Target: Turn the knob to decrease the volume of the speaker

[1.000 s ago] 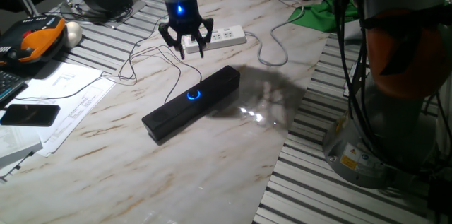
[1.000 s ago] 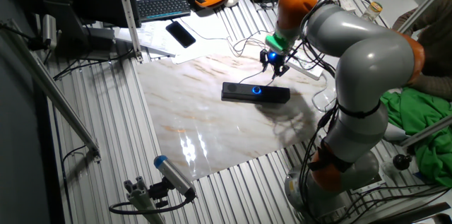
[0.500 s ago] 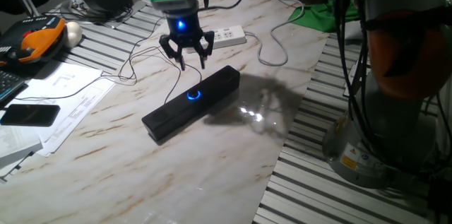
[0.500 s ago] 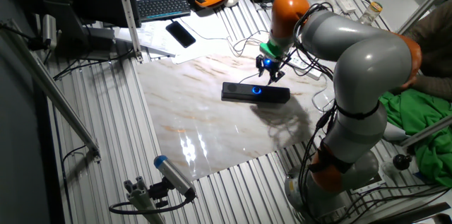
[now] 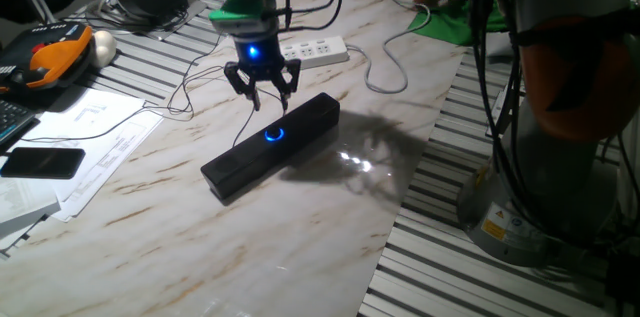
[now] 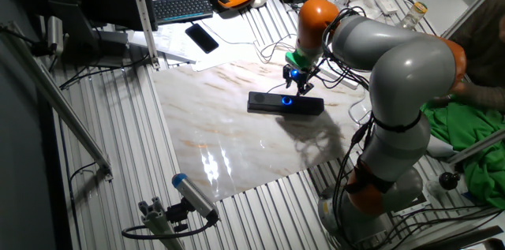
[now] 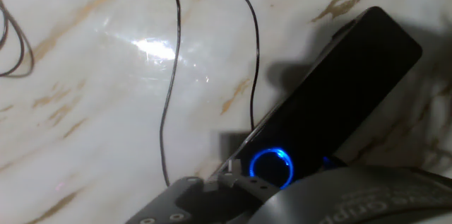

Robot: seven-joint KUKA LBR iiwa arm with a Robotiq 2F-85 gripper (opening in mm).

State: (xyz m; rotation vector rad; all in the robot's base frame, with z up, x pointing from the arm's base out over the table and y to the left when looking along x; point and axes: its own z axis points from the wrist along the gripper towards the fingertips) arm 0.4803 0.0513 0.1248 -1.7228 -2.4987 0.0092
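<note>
The long, slim matte-black speaker (image 5: pixel 271 147) lay diagonally on the pale marble-patterned worktop (image 5: pixel 300 247), its thin black cable (image 5: pixel 245 122) trailing off behind it. To the speaker's left sat a stack of white papers (image 5: pixel 85 142); behind it, a white power strip (image 5: pixel 310 53). Set in the speaker's upper face, the small round black knob (image 5: pixel 273 137) glowed with its blue ring. The arm's black end effector (image 5: pixel 262 99), fingers spread apart and gripping nothing, hung just above and behind that knob, clear of the speaker. In the hand view the knob (image 7: pixel 272 167) sat at the lower edge of the picture, close to the fingers. By these pictures, the approach looked nearly complete; closing on the knob and turning it down remained undone.
</note>
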